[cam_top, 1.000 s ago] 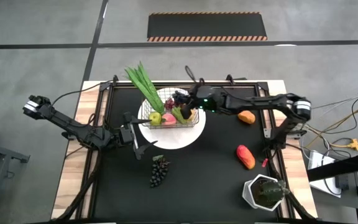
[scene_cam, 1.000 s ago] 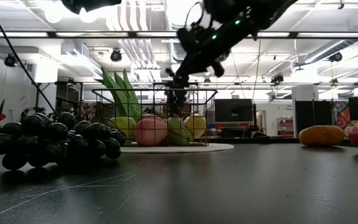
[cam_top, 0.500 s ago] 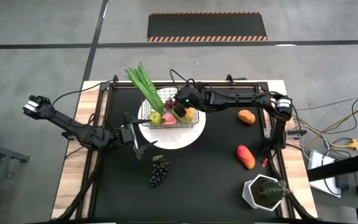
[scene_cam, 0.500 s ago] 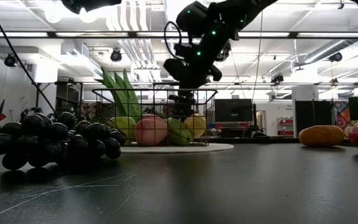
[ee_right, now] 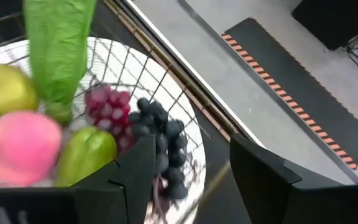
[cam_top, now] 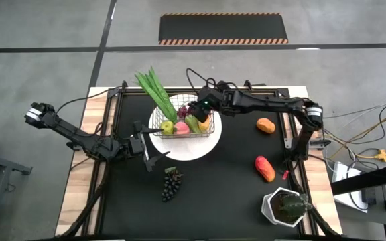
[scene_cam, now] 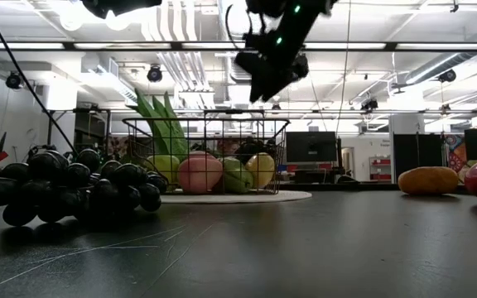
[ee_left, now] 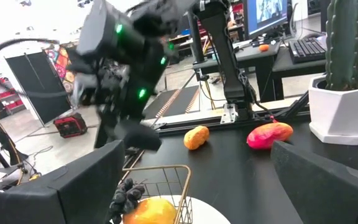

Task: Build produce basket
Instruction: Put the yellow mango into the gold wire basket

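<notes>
The wire basket [cam_top: 186, 125] stands on a round white plate [cam_top: 191, 148]. It holds green leafy stalks [cam_top: 154, 94], an apple [ee_right: 2, 90], a pink peach [ee_right: 17, 146], a green pear [ee_right: 86, 152], purple grapes [ee_right: 107, 102] and a dark grape bunch [ee_right: 160, 134]. My right gripper [cam_top: 200, 110] hangs open above the basket's far right part [scene_cam: 265, 79], with nothing between its fingers [ee_right: 191, 180]. My left gripper [cam_top: 149, 150] rests open at the plate's left edge. Another dark grape bunch [cam_top: 171, 184] lies on the mat near the front.
An orange mango [cam_top: 265, 125] and a red-orange fruit [cam_top: 265, 169] lie on the mat right of the basket. A white pot with a green plant [cam_top: 287, 207] stands at the near right corner. Cables run along the table's left and right sides.
My right gripper came toward the table's left over the basket, went down into it with the dark grape bunch, opened and let go, then rose. The bunch now lies in the basket's far right part.
</notes>
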Controlling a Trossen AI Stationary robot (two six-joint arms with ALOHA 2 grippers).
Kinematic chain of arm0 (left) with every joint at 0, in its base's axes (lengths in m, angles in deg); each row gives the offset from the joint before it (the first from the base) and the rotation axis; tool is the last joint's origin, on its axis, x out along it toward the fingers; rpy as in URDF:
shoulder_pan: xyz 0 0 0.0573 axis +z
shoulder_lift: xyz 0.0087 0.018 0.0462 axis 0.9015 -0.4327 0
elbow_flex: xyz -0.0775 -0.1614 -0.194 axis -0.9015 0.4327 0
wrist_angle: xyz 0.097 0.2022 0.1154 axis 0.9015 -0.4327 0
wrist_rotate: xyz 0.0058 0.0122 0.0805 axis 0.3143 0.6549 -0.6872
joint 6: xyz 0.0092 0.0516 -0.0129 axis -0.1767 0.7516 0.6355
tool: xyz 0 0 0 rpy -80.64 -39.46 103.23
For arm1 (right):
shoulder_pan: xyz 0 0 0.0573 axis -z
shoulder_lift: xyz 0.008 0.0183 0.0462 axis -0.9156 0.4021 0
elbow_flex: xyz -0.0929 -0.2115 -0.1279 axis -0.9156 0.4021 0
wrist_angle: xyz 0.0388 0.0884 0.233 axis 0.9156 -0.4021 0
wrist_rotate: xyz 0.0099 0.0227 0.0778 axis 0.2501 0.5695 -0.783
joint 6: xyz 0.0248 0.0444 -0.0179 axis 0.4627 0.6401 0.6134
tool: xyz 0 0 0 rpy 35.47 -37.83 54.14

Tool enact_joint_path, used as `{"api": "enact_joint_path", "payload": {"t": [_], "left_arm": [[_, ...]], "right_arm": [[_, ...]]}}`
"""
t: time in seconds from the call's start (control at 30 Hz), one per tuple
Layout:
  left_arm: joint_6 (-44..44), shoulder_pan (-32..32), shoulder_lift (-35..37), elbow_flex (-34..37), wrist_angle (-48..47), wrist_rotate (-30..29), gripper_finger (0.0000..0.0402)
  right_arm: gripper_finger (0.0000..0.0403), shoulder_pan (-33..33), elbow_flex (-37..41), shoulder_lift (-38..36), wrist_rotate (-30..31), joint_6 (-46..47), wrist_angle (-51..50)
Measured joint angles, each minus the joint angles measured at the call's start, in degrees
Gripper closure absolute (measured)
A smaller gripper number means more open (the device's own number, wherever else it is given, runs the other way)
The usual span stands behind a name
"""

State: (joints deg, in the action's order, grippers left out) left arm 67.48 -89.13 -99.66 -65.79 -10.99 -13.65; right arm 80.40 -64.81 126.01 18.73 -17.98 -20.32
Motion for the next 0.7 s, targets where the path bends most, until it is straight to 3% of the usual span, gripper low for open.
{"api": "enact_joint_path", "payload": {"t": [0.33, 0.7], "left_arm": [[-0.02, 0.00, 0.00, 0.00, 0.00, 0.00, 0.0015], [-0.07, 0.00, 0.00, 0.00, 0.13, 0.00, 0.0015]], "right_arm": [[0.0199, -4.20, -0.26, -9.10, -0.37, 6.40, -14.67], [0.0127, -1.32, 1.16, -12.30, 0.25, 20.88, -35.77]]}}
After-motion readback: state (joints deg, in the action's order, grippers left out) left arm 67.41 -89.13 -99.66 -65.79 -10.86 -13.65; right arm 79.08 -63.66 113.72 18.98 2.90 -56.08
